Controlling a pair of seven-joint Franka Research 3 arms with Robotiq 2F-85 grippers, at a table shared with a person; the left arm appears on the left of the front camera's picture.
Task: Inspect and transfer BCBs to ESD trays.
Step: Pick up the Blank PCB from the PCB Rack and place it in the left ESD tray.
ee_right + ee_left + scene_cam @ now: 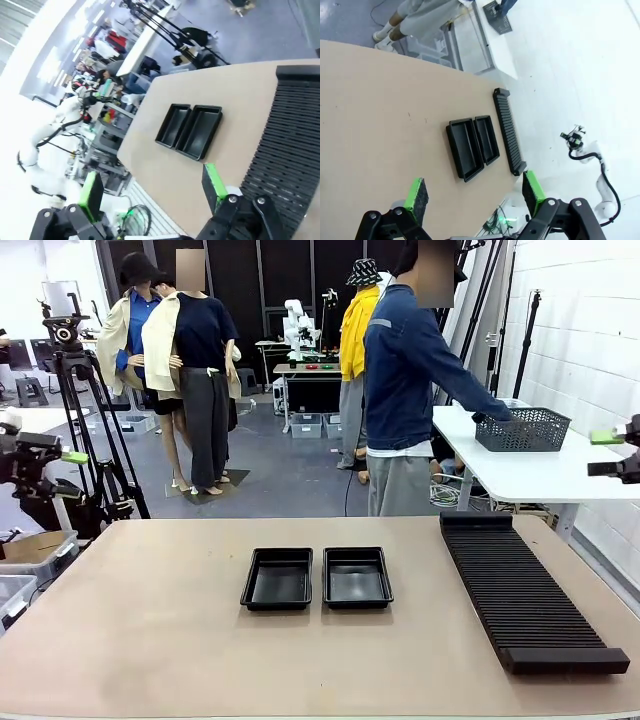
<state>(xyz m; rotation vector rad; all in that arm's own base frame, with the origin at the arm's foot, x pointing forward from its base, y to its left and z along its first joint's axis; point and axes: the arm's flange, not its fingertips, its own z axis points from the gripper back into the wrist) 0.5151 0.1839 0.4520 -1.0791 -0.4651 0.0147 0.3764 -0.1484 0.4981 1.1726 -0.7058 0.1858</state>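
- The two trays [277,580] sit side by side, rims almost touching, at the centre of the tan worktop [150,620]. Their floors are bare, and they are probably laid within reach of both arms to receive circuit boards.
- The ribbed rack [525,590] lies at 3 o'clock from the trays, its long side running toward the far edge, on the right arm's side. Its slots look empty.
- At 1 o'clock, beyond the far edge, the person's hand [480,417] reaches into a mesh basket [522,430] on a white worktop [540,475]. What the basket holds cannot be told.
- The left pincer [474,196] hangs released, jaws spread wide, high off the worktop out at 9 o'clock, grasping nothing.
- The right pincer [152,189] is likewise released and empty, raised out at 3 o'clock.
- Both arms are still moving, clear of the middle, perhaps so the person can bring a board. The task looks barely begun.
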